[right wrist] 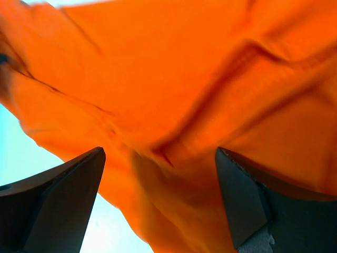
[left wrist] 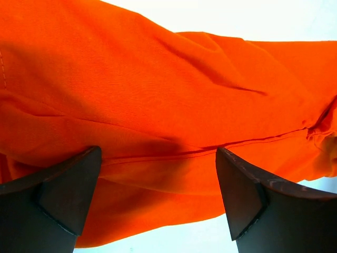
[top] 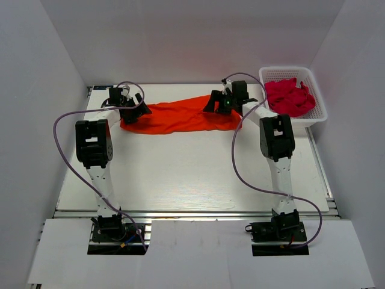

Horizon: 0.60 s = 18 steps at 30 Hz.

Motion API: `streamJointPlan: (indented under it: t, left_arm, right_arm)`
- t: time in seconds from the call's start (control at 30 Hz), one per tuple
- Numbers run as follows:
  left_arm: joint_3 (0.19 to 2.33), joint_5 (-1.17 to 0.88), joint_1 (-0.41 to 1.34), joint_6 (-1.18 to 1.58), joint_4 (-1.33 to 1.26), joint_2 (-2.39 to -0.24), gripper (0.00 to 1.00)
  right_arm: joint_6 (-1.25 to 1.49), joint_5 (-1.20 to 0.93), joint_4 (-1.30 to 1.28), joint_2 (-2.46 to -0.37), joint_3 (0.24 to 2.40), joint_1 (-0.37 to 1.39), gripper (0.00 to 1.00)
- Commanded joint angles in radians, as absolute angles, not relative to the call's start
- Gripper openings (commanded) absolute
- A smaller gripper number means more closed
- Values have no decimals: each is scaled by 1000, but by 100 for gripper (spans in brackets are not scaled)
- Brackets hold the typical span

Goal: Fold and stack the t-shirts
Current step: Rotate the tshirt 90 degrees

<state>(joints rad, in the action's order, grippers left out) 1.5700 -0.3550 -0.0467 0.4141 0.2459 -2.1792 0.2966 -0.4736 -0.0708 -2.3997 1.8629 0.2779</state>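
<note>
I see a matte white counter [top: 180,174], with metal rails [top: 180,212] along its near and right edges. A white lattice basket [top: 287,73] sits at its far right corner. Plain white walls [top: 36,90] enclose the left, far and right sides.

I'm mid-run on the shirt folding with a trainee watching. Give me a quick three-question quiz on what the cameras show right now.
1. True or false: the orange t-shirt lies folded inside the white basket.
2. Which colour is the clothing in the basket? A) pink B) blue C) green
3. Fill in: in the wrist views, the fingers of the left claw and the right claw stand ____.

Key:
1. False: it lies spread along the far side of the table, between the two claws.
2. A
3. open
</note>
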Motion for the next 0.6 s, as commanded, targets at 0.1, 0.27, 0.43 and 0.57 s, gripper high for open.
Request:
streamJointPlan:
  t: [0.1,0.27,0.43,0.57]
  left_arm:
    - [1563,-313,-51,364,282,-2186,100]
    - [1554,-269,-60,341,340,-2154,100]
    - [1511,-219,-69,319,380,-2100,100]
    - [1493,-201,-69,310,390,-2071,100]
  right_arm:
    - [474,-509,300,-2453,1962,330,90]
    - [648,-436,455,-2687,2278,382,90]
    - [608,-315,482,-2660,2323,408,90]
    - [499,-276,430,-2495,2133,397,90]
